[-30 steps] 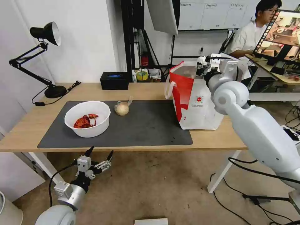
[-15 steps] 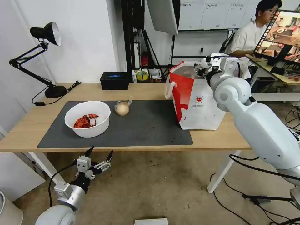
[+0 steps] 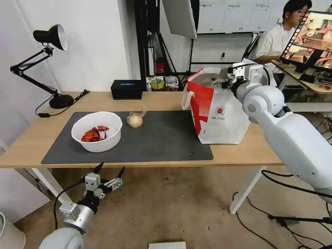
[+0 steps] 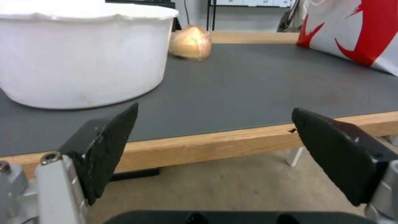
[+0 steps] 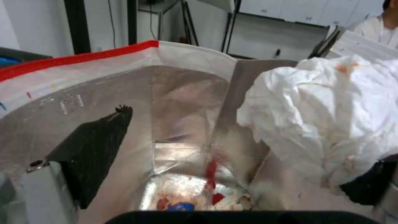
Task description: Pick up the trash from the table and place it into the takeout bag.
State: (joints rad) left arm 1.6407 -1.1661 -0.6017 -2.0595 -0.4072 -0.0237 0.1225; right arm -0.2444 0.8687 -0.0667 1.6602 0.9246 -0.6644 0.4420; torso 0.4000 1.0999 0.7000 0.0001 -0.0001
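Right gripper (image 5: pixel 232 155) is over the mouth of the takeout bag (image 3: pixel 221 117), jaws spread wide. The crumpled tissue (image 5: pixel 327 121) isn't pinched; it looks stuck to one finger, draped over it, hanging above the foil lining. There's already trash at the bottom of the bag.

Left gripper (image 4: pixel 215 155) is parked below the front edge of the table (image 3: pixel 145 98), jaws apart, nothing in it.

Remaining on the grey mat (image 3: pixel 166 138): white bowl (image 3: pixel 97 131) with red scraps, and the small bag with the beige ball (image 3: pixel 135 119) just beside it, not touching.

Risks as I see them:
- The tissue is greasy and may cling to the finger pad. If I pull out now, it could ride along and drop on the table or floor.
- The tissue sits near the bag's far wall, so a sideways exit could drag it over the rim.
- The bag is soft-sided, so clipping the rim or handle on the way out could tip or shift it.
- The bowl is wide with a thin rim, so a one-sided pinch could tilt it and spill scraps.
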